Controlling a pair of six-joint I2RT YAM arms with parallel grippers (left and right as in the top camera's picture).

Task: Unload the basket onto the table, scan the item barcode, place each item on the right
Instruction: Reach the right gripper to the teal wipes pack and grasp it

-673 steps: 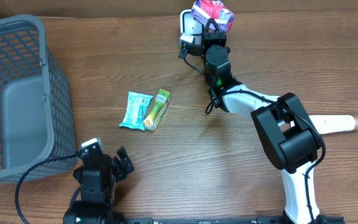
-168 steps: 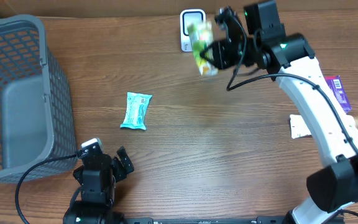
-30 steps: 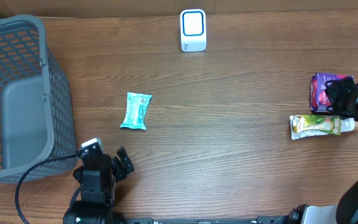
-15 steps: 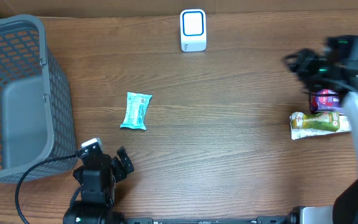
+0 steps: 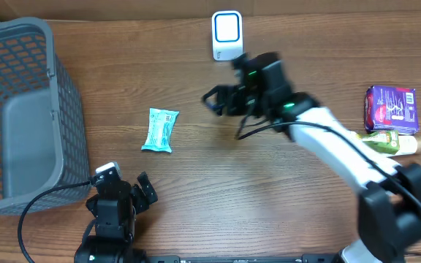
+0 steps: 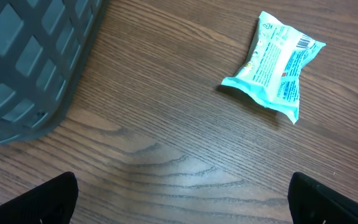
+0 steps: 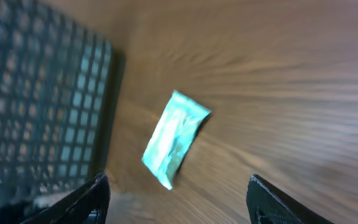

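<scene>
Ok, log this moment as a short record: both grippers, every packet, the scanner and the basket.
left gripper: open, empty, low over the table near the basket
right gripper: open, empty, between scanner and teal packet
teal packet: lying flat, untouched, barcode facing up at one end
scanner: upright at the far edge
purple packet: lying at the right side
green packet: beside the purple packet, partly hidden by the right arm
basket: grey, at the left edge
</scene>
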